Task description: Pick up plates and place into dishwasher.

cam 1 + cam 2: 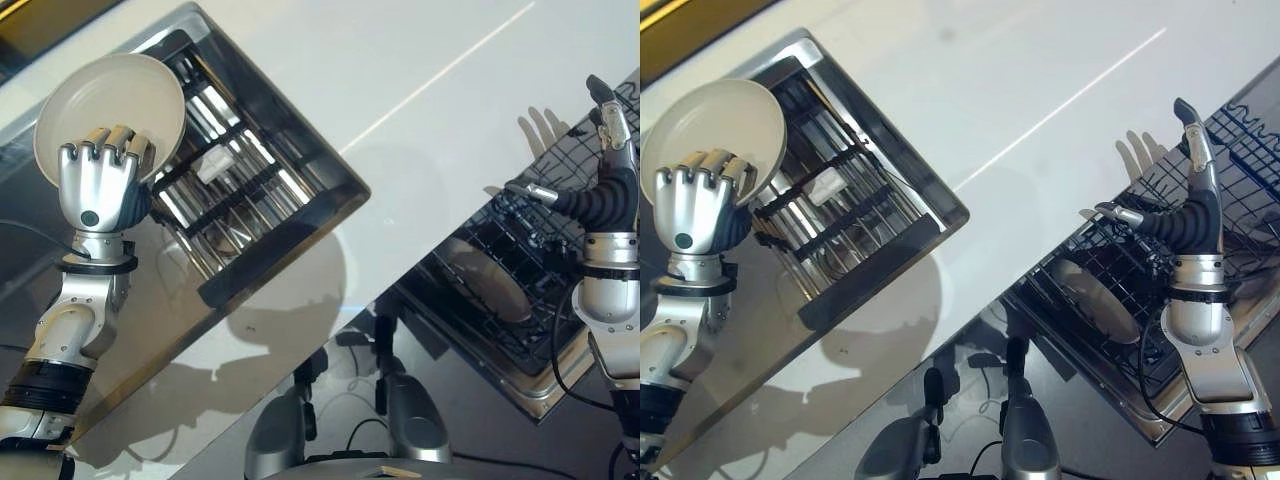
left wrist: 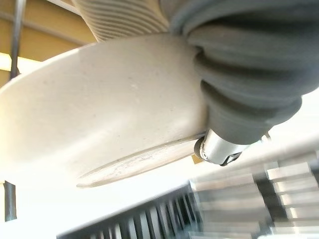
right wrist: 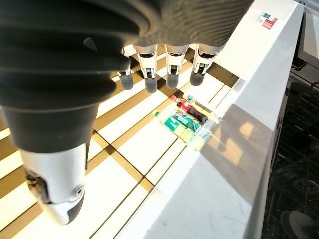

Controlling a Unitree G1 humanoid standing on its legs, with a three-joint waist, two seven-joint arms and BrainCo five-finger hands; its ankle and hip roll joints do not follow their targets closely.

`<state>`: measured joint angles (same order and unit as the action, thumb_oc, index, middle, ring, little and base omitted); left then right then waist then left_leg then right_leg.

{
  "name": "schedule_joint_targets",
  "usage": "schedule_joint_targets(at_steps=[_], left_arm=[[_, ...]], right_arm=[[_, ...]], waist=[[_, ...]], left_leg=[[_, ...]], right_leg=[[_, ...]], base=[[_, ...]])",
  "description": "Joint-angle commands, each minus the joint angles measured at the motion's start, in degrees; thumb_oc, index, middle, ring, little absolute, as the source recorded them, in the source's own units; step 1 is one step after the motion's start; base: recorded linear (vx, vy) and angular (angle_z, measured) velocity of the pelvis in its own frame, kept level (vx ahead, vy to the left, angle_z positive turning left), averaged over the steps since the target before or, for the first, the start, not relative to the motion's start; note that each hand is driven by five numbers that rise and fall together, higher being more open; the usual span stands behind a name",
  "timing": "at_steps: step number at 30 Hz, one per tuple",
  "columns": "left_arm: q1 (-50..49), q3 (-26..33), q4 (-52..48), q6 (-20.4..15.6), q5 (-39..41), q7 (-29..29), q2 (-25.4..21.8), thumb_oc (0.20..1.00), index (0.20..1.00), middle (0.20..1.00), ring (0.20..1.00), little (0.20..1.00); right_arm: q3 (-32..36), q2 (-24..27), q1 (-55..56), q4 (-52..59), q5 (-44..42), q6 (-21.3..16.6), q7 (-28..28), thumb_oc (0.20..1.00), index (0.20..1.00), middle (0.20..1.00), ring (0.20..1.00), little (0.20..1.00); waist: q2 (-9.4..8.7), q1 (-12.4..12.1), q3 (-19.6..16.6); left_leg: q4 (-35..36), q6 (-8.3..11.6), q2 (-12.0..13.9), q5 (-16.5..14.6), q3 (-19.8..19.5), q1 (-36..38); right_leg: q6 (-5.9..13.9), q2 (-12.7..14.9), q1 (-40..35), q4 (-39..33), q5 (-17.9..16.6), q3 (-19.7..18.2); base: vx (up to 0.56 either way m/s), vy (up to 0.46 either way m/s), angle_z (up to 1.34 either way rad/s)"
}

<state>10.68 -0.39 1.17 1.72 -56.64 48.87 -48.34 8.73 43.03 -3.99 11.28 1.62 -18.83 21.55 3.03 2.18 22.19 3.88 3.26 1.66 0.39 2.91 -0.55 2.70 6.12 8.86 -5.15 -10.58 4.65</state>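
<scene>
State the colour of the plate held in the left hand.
Cream-white plate, clearest in the left eye view.

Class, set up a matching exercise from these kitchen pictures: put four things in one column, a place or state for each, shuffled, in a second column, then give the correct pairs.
1. left hand
2. right hand
3. held plate
4. second plate

A. lying in the dishwasher rack
B. fingers straight, holding nothing
C. lifted above the sink
D. fingers curled over a plate's rim

Pairs: 1-D, 2-B, 3-C, 4-A

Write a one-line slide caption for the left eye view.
Left robot hand grips a cream plate over the sink; right robot hand hangs open above the dishwasher rack.
</scene>
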Motion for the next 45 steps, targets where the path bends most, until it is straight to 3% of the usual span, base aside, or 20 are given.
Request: schedule_joint_targets(at_steps=[1,9,14,17,18,23,25,30,33,37,40,45], left_arm=[[-0.93,2.58,-1.83,-2.82,-0.33,3.73,-2.12,0.200,0.200,0.200,0.200,0.200],[-2.96,4.28,-7.46,-8.54,3.28,0.11,-1.83,0.200,0.200,0.200,0.200,0.200],[-3.16,2.77,-11.09,-19.58,19.27,-8.62,0.11,0.200,0.200,0.200,0.200,0.200],[-2.99,1.30,-14.30,-25.19,24.29,-13.08,2.30,0.200,0.200,0.200,0.200,0.200],[-2.67,0.52,-15.84,-28.28,28.05,-16.62,3.22,0.200,0.200,0.200,0.200,0.200],[0.79,-4.88,-20.27,-35.70,45.91,-36.69,4.06,0.200,0.200,0.200,0.200,0.200],[2.71,-7.85,-22.17,-35.30,55.71,-44.68,3.48,0.200,0.200,0.200,0.200,0.200],[7.11,-12.04,-23.56,-31.92,75.20,-58.39,4.11,0.200,0.200,0.200,0.200,0.200],[8.77,-13.74,-24.69,-30.74,80.27,-62.91,4.24,0.200,0.200,0.200,0.200,0.200],[12.30,-16.59,-25.12,-29.30,87.23,-67.90,2.90,0.200,0.200,0.200,0.200,0.200],[14.03,-17.49,-25.29,-28.76,87.61,-68.25,2.68,0.200,0.200,0.200,0.200,0.200],[14.35,-16.56,-25.29,-27.47,89.94,-69.54,1.52,0.200,0.200,0.200,0.200,0.200]], right_arm=[[2.00,-0.37,3.35,3.91,-0.52,-2.81,-0.28,1.000,1.000,1.000,1.000,1.000],[2.87,-1.43,5.94,5.05,-0.51,-2.78,0.09,1.000,1.000,1.000,1.000,1.000],[3.02,-0.54,5.02,6.69,-1.02,-4.30,-0.20,1.000,1.000,1.000,1.000,1.000],[1.81,-0.13,3.63,8.13,-0.38,-4.56,-0.93,1.000,1.000,1.000,1.000,1.000],[1.24,0.22,3.00,8.99,-0.23,-4.80,-1.55,1.000,1.000,1.000,1.000,1.000],[-1.52,2.01,-1.11,10.33,-0.89,-5.53,-3.18,1.000,1.000,1.000,1.000,1.000],[-3.77,3.08,-3.81,10.75,-1.61,-5.51,-4.39,1.000,1.000,1.000,1.000,1.000],[-9.45,3.72,-9.47,11.29,-4.66,-4.84,-9.71,1.000,1.000,1.000,1.000,1.000],[-11.75,4.20,-11.37,11.90,-6.22,-4.43,-13.71,1.000,1.000,1.000,1.000,1.000],[-15.79,5.52,-16.49,10.87,-8.70,-2.62,-16.40,1.000,1.000,1.000,1.000,1.000],[-18.29,5.69,-19.44,10.25,-10.40,-1.77,-19.81,1.000,1.000,1.000,1.000,1.000],[-21.20,8.42,-20.16,13.18,-9.10,-1.61,-30.33,1.000,1.000,1.000,1.000,1.000]], waist=[[-1.46,-0.45,-9.42],[-1.63,-0.54,-13.27],[-1.91,-0.87,-14.99],[-2.12,-1.29,-15.82],[-2.23,-1.53,-16.32],[-2.35,-2.12,-17.71],[-2.28,-2.18,-18.16],[-2.36,-2.49,-19.53],[-2.54,-2.61,-20.23],[-2.75,-2.81,-20.81],[-2.86,-2.86,-21.24],[-3.22,-2.98,-22.27]], left_leg=[[0.94,-0.12,-0.87,-0.10,-1.99,-2.66],[1.07,0.11,-0.45,-1.33,-1.82,0.64],[1.12,0.05,-0.33,-1.49,-1.98,2.19],[1.12,-0.09,-0.27,-1.89,-2.11,3.07],[1.12,-0.14,-0.28,-1.97,-2.23,3.37],[1.12,-0.32,-0.24,-2.43,-2.39,4.63],[1.12,-0.40,-0.32,-2.42,-2.47,5.17],[1.12,-0.75,-0.51,-2.51,-2.51,6.16],[1.12,-0.87,-0.62,-2.49,-2.62,6.35],[1.12,-0.93,-0.71,-2.96,-2.67,7.04],[1.12,-1.07,-0.81,-3.00,-2.44,7.19],[1.12,-1.28,-0.87,-2.89,-2.25,7.31]], right_leg=[[7.13,3.93,-3.92,6.89,10.69,0.95],[7.45,3.59,-7.24,6.92,11.85,1.89],[7.47,3.07,-8.79,6.75,11.76,1.86],[7.51,2.84,-9.92,6.23,11.83,1.80],[7.51,2.74,-10.36,6.03,11.85,1.81],[7.39,2.26,-11.80,5.61,12.05,1.95],[7.29,2.04,-12.29,5.60,12.04,1.86],[7.00,1.81,-13.44,5.35,12.18,1.69],[6.87,1.73,-13.80,5.09,12.14,1.79],[6.59,1.55,-14.56,5.20,12.79,2.01],[6.47,1.57,-14.79,5.12,12.80,1.94],[6.30,1.63,-15.05,5.15,12.97,1.61]], base=[[0.00,-0.024,0.06],[0.01,-0.034,0.03],[-0.03,-0.027,0.01],[-0.01,-0.041,0.01],[-0.01,-0.047,0.03],[-0.01,-0.026,0.00],[0.00,0.000,0.00],[0.00,-0.014,-0.03],[0.00,0.000,0.00],[0.01,-0.008,-0.03],[0.00,-0.005,-0.02],[0.01,-0.003,0.00]])
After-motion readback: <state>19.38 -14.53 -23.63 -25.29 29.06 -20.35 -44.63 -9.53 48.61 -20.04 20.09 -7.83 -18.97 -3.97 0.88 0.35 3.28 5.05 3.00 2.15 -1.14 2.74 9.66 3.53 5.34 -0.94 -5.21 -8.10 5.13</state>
